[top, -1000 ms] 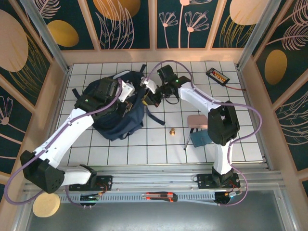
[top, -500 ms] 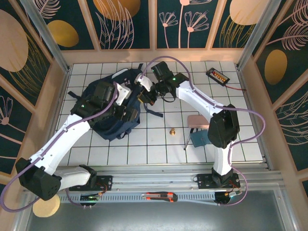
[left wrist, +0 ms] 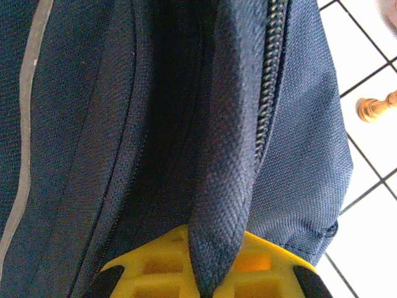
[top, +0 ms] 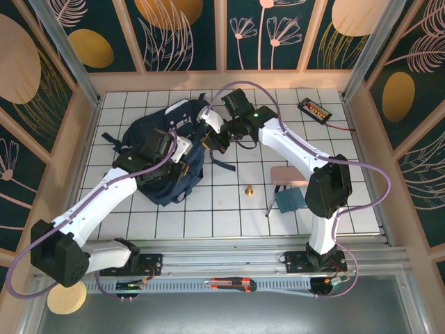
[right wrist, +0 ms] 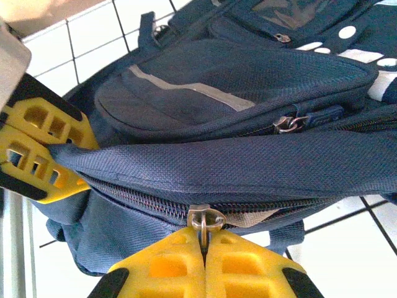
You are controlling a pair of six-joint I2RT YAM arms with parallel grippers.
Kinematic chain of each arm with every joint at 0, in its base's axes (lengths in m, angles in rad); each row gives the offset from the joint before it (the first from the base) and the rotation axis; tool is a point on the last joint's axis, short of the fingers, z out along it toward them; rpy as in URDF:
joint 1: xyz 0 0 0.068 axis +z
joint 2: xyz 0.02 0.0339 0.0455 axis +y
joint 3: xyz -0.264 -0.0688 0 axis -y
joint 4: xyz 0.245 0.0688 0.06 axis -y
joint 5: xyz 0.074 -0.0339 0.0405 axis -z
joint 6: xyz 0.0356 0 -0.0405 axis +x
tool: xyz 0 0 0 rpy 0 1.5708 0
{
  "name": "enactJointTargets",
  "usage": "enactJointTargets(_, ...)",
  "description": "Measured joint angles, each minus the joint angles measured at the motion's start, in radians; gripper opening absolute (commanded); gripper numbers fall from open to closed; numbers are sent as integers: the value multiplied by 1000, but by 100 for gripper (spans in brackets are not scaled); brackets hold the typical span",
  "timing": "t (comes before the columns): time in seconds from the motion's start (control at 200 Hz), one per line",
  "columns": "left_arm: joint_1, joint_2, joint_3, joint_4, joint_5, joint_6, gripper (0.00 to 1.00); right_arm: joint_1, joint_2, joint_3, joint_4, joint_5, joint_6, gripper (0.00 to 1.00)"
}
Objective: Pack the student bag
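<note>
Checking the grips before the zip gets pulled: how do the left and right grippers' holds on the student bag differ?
The left gripper pinches a fold of navy fabric; the right gripper pinches the metal zipper pull. Cloth drapes over the left gripper's fingertips, while the right gripper's fingers meet flush under the pull. Both are yellow-fingered and shut on the student bag.

Top overhead; wrists close on bag [right wrist: 217, 155]
</note>
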Motion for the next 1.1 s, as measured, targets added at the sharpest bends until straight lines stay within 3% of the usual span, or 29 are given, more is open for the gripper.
enactJointTargets(0.27,-4,79,35,-30,15,0,0,62,-40,-64,-38,119,-48,0)
enactJointTargets(0.49,-5,95,64,-54,22,5,0,63,-60,-88,-39,140,-54,0)
enactJointTargets(0.706,-12,70,40,-16,21,24,0,-92,-43,-114,13,104,0,0)
enactJointTargets(0.906,-3,-46,-39,-82,-26,50,0,-285,141,14,121,164,69,0)
enactJointTargets(1.086,-1,-60,-40,-106,-34,65,0,-293,240,39,178,176,86,0)
enactJointTargets(1.101,-1,-60,-40,-106,-34,65,0,-288,242,39,179,171,86,3)
